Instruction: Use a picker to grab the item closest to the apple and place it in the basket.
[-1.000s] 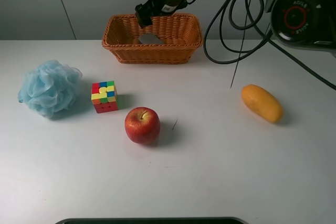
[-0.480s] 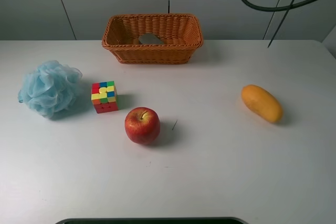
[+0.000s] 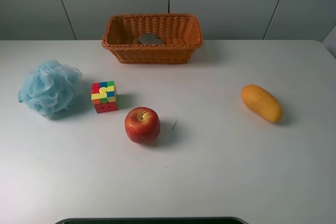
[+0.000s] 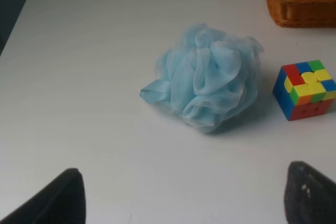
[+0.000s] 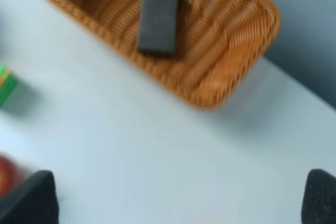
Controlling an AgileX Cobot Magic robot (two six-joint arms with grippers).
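A red apple (image 3: pixel 142 125) sits on the white table. A multicoloured cube (image 3: pixel 104 96) stands just to its left, the nearest thing to it. The wicker basket (image 3: pixel 152 55) is at the back and holds a flat grey item (image 3: pixel 150 39). Neither arm shows in the high view. My left gripper (image 4: pixel 184 198) is open and empty, above the table short of the blue bath sponge (image 4: pixel 210 82) and the cube (image 4: pixel 306 88). My right gripper (image 5: pixel 178 198) is open and empty, high above the table short of the basket (image 5: pixel 220 90) and the grey item (image 5: pixel 157 18); this view is blurred.
The blue bath sponge (image 3: pixel 49 87) lies at the left and a yellow-orange mango (image 3: pixel 261 103) at the right. A small dark mark (image 3: pixel 174 125) lies on the table right of the apple. A dark edge (image 3: pixel 152 220) runs along the front.
The right arm, which was over the basket a second ago, has lifted up and out of the high view. The objects on the table have not moved.
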